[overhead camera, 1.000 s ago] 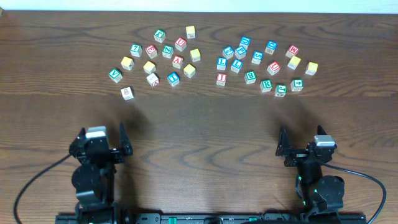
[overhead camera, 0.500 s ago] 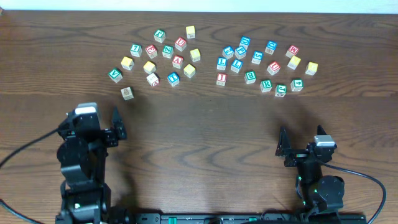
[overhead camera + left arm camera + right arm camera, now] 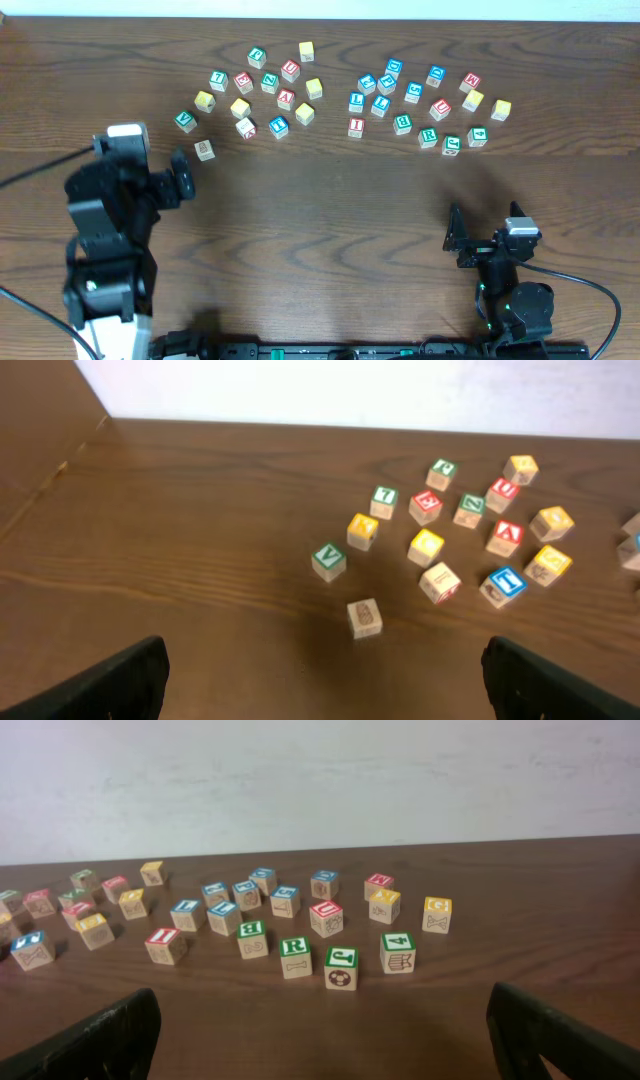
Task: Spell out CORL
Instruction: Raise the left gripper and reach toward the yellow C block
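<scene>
**Opening position for spelling CORL.**

**Left claw** [image 3: 320, 652]: the jaws are spread wide with nothing between them. The arm is raised and leans toward the left-hand scatter of cubes. Directly ahead and closest lies a bare-wood cube [image 3: 364, 618]. Just beyond it stands a yellow-topped cube [image 3: 362, 530], with more yellow tops ahead and to the right. Their letters are too small to read, so which carry C and O cannot be told.

**Right claw** [image 3: 322, 1000]: the jaws are likewise spread and empty, held low and well back from its own scatter. The green R cube [image 3: 295, 958] sits in the front row, just left of this claw's centre line. It is flanked by a green B cube [image 3: 252, 938] and a green J cube [image 3: 340, 967]. A blue L cube [image 3: 223, 916] lies farther ahead and further left.

**Judgement:** the left claw is nearer most of the yellow tops, and the right claw is nearer R and L. A cube has no long axis, and each sits at its own angle, so the jaws would need squaring to two opposite faces. No cube is yet set out on the bare table [image 3: 320, 220] before the claws.
</scene>
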### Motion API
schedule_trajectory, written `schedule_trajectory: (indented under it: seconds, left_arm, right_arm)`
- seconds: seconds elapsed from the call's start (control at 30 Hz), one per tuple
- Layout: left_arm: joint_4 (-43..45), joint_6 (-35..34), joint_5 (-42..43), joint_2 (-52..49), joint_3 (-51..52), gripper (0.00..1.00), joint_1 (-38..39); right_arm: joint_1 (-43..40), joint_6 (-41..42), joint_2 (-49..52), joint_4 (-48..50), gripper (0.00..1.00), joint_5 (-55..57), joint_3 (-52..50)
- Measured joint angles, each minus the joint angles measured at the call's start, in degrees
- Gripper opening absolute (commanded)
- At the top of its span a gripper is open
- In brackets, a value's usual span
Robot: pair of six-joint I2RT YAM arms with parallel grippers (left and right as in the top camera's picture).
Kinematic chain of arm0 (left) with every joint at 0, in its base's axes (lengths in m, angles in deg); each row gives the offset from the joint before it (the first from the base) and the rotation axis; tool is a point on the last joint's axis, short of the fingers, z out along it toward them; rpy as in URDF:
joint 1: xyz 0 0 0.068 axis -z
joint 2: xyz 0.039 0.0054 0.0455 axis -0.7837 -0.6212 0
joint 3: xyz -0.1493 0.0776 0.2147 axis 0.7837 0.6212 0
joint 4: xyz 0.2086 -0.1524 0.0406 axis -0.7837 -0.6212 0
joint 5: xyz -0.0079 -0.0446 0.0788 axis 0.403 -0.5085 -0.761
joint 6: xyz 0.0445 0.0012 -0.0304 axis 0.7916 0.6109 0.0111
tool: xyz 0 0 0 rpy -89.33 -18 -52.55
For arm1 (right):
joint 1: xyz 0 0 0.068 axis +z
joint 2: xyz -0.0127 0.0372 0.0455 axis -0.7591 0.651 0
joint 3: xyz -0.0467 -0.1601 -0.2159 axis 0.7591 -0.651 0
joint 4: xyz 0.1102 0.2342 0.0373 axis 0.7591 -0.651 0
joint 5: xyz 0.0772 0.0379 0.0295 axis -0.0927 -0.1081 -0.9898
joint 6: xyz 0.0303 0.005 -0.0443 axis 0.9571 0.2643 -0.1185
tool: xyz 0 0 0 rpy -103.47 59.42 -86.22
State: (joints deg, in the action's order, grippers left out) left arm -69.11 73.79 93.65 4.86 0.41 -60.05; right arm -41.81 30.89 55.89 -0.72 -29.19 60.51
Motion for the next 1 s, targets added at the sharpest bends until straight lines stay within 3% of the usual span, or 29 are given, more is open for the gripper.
schedule_trajectory:
  seconds: [0.23,0.67,1.0]
  left_arm:
    - [-12.83,0.00,2.95,-13.70,-17.38,0.98,0.00]
    - [-44.46,0.24,8.52,-51.87,-62.84,0.98,0.22]
    - [-43.50,0.24,8.83,-63.01,-65.68,0.98,1.66]
  right_arm:
    - [0.00,0.00,0.00,0.00,0.99,0.00,0.00]
    - [0.00,0.00,0.04,0.00,0.99,-0.02,0.00]
    - [0.00,0.00,0.04,0.00,0.99,0.00,0.00]
